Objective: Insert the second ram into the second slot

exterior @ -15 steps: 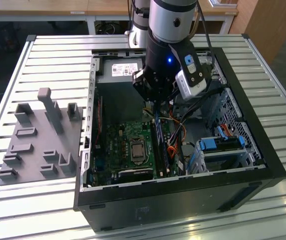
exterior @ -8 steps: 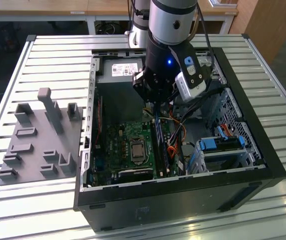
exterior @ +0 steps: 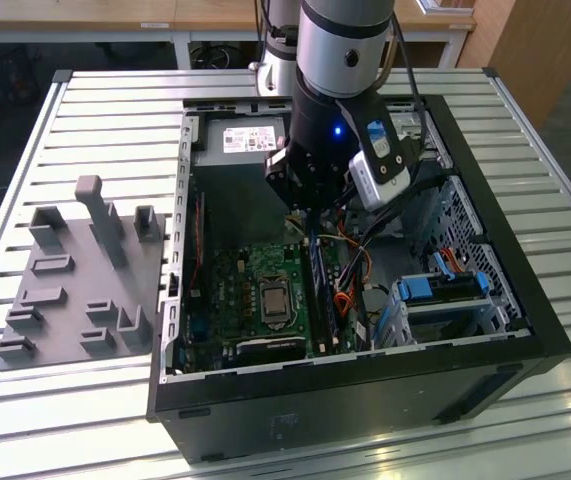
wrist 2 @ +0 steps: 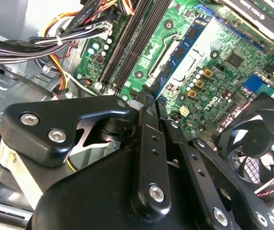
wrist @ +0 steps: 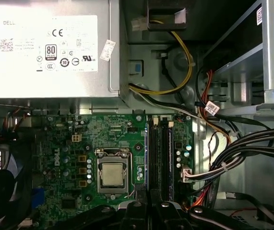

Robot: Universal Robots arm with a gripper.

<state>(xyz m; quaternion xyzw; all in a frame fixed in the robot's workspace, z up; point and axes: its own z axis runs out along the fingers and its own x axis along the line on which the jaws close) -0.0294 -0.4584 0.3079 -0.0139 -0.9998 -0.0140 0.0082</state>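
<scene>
My gripper (wrist 2: 146, 96) hangs inside the open computer case (exterior: 525, 340), over the green motherboard (wrist: 79, 143). Its fingers (wrist 2: 150, 139) are shut on the second ram (wrist 2: 182, 52), a thin dark-blue stick with small dark chips that juts from the fingertips toward the board. The black memory slots (wrist: 160, 153) run side by side beside the processor socket (wrist: 113, 172), just beyond the gripper (wrist: 148, 205) in the first wrist view. In the second wrist view the slots (wrist 2: 127, 48) lie apart from the stick. In the exterior view the gripper (exterior: 310, 212) sits above the slots (exterior: 320, 290).
A silver power supply (wrist: 45, 48) fills the back of the case. Bundled cables (wrist: 237, 153) crowd the side next to the slots. A black fan (wrist 2: 261, 139) sits at the board's edge. A drive cage with light-blue tabs (exterior: 445, 290) and a grey fixture plate (exterior: 75, 280) flank the board.
</scene>
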